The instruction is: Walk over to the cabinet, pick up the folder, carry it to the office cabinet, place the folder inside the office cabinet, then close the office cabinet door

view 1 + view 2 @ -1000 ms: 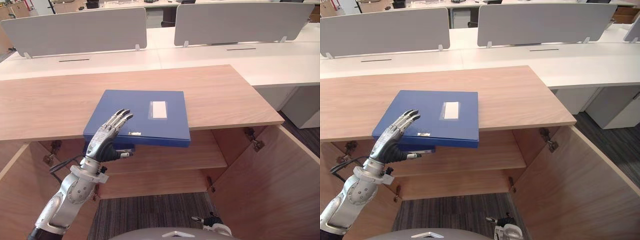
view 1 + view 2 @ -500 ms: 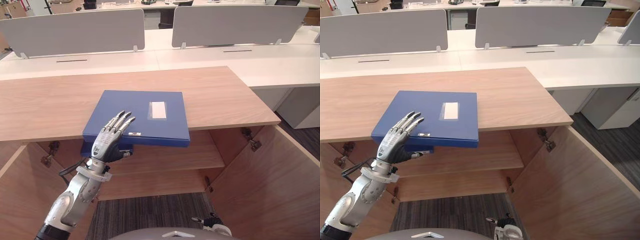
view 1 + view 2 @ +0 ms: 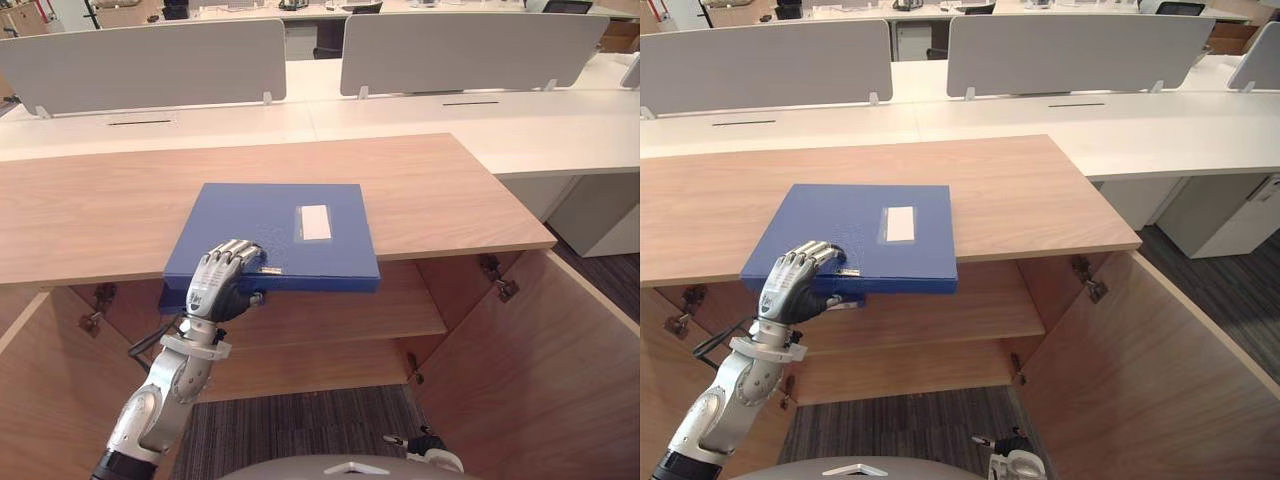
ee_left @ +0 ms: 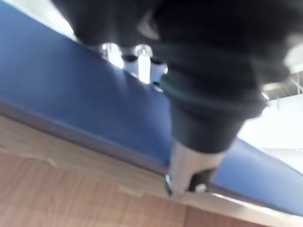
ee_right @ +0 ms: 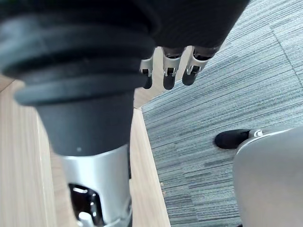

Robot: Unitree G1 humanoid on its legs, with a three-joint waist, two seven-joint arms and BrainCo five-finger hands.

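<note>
At the cabinet [image 3: 100,215] top's front edge the folder [image 3: 285,225] overhangs, with the left hand [image 3: 222,283] curled round its near-left corner: the pickup step. Next, I judge, lift it clear. The right hand [image 5: 170,71] hangs low, fingers loose.

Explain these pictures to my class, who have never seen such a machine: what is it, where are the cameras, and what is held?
This is a humanoid robot with silver-fingered hands. The two wide pictures come from cameras in its head, looking down; the two close ones from its wrists. A blue folder lies on a wooden cabinet top, overhanging the front edge. The left hand grips its near corner, fingers on top, thumb beneath. The right hand hangs over grey carpet, relaxed, holding nothing.
</note>
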